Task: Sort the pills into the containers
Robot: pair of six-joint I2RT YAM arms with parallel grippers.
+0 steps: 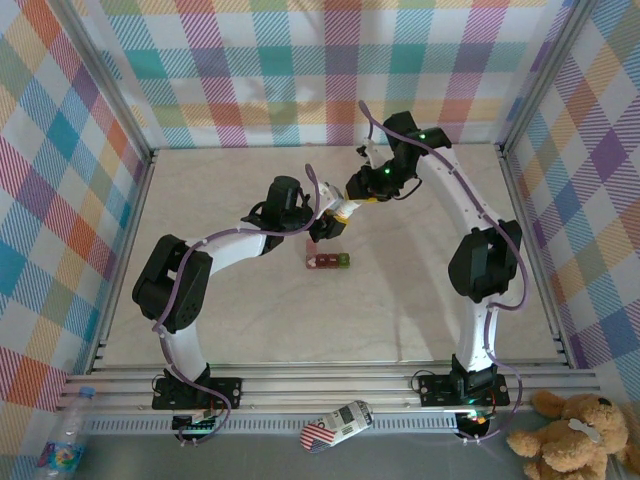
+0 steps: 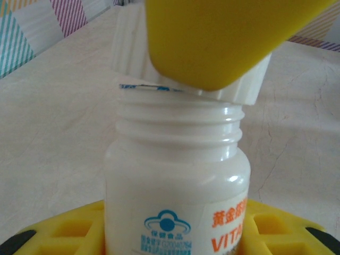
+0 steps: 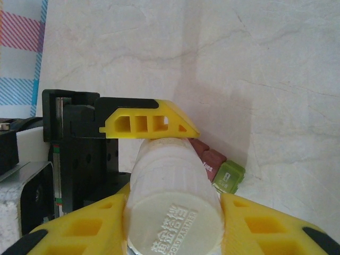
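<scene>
The left gripper (image 2: 172,239), half closed, clamped the white bottle (image 2: 175,175). The right gripper (image 3: 175,212) pinched its cap (image 2: 130,48) just above the threads. The containers (image 1: 327,261) sat below centre. A careless tilt could scatter pills past those tiny compartments.

Bright, even light from above leaves only soft, faint shadows on the pale desk (image 1: 230,330). The containers (image 3: 227,178) sit in a dimmer patch. Close up, the bottle (image 2: 175,180) carries a small glint, and its cap (image 2: 127,48) looks blurred.

White bottle (image 2: 175,175), white cap (image 3: 175,212), red-green containers (image 1: 328,261)
</scene>
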